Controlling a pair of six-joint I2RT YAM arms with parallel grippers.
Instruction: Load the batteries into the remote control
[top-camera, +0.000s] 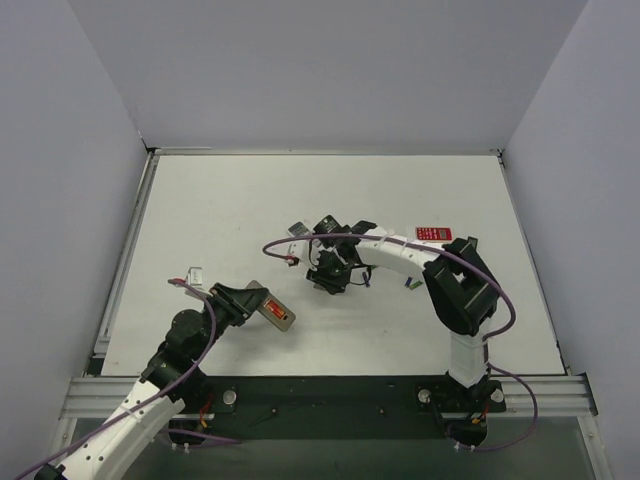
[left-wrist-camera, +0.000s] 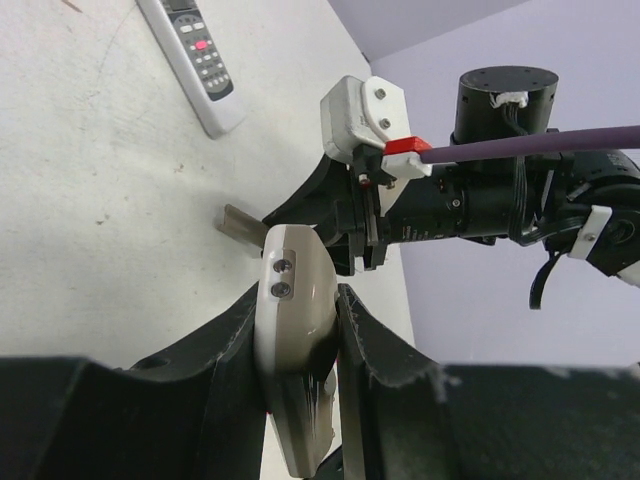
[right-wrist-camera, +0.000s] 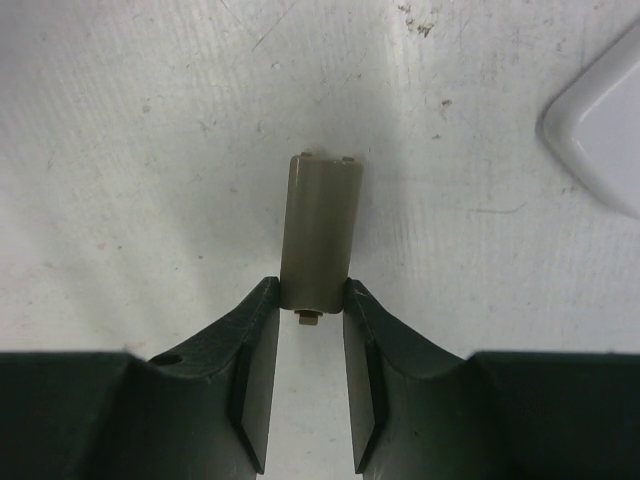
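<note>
My left gripper (top-camera: 262, 308) is shut on the small remote control (top-camera: 275, 314) and holds it above the table at the front left. In the left wrist view the fingers (left-wrist-camera: 230, 350) clamp the remote's tan-grey back (left-wrist-camera: 297, 320). A red battery (top-camera: 275, 309) shows in its open back. My right gripper (top-camera: 328, 275) is at mid-table. In the right wrist view its jaws (right-wrist-camera: 311, 290) close on the near end of the grey cover plate (right-wrist-camera: 320, 220), which lies on the table. The plate also shows in the left wrist view (left-wrist-camera: 240, 225). A small battery (top-camera: 411, 284) lies right of the right gripper.
A white remote with a dark display (left-wrist-camera: 195, 55) lies beyond the cover plate; its corner shows in the right wrist view (right-wrist-camera: 600, 130). A red flat remote (top-camera: 433, 233) lies at the right.
</note>
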